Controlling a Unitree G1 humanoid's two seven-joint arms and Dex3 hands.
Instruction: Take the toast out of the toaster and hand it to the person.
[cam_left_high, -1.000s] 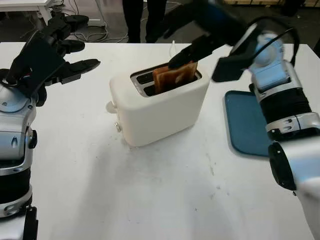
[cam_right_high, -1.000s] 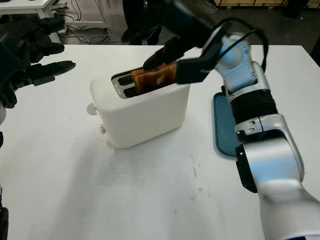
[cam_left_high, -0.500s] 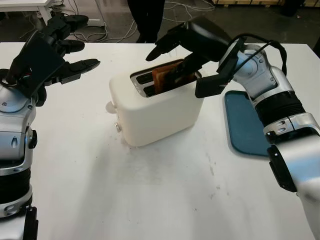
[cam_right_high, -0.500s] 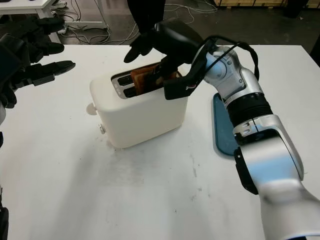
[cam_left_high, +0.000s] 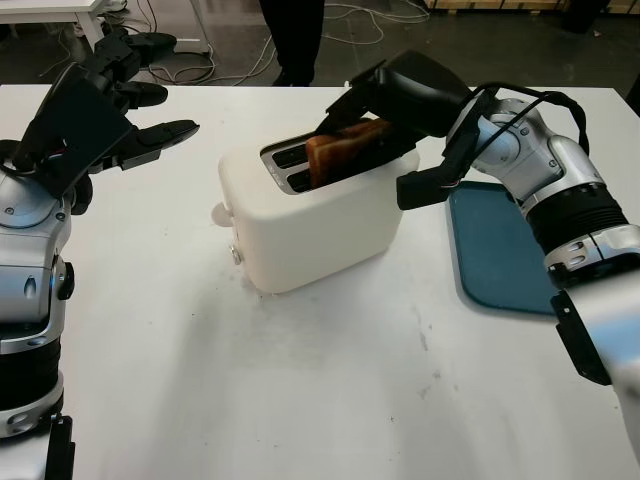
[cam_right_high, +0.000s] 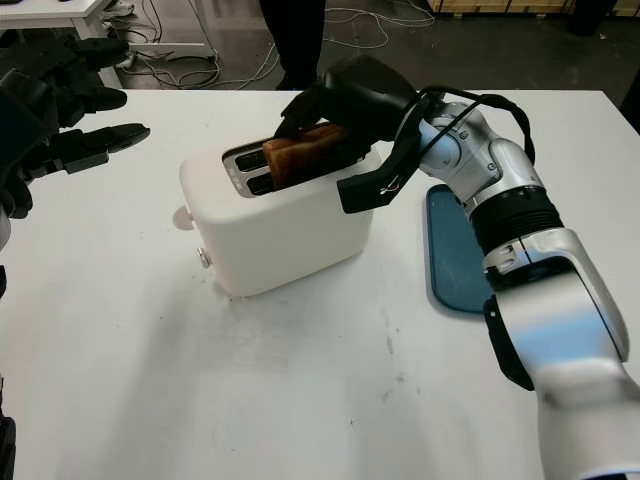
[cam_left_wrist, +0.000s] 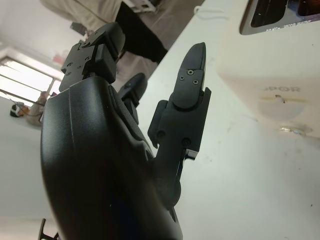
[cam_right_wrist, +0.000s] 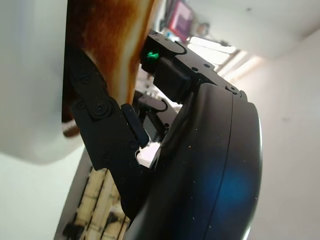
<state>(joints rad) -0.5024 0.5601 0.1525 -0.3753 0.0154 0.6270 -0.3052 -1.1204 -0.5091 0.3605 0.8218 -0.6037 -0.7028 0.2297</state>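
Right hand (cam_left_high: 385, 95) is open around the toast (cam_left_high: 345, 145) — toaster (cam_left_high: 310, 215) beneath.

A lab: loose floor cables (cam_left_high: 190, 60) (beyond the white table (cam_left_high: 330, 400)).

Head stereo pair looks forward and down at white table (cam_left_high: 300, 380); both eyes share toaster (cam_left_high: 315, 215) at centre, slightly offset. Left wrist camera sits close behind left hand (cam_left_wrist: 115, 150), facing toaster side. Right wrist camera sits tight against right hand (cam_right_wrist: 165, 145), facing toast (cam_right_wrist: 112, 35).
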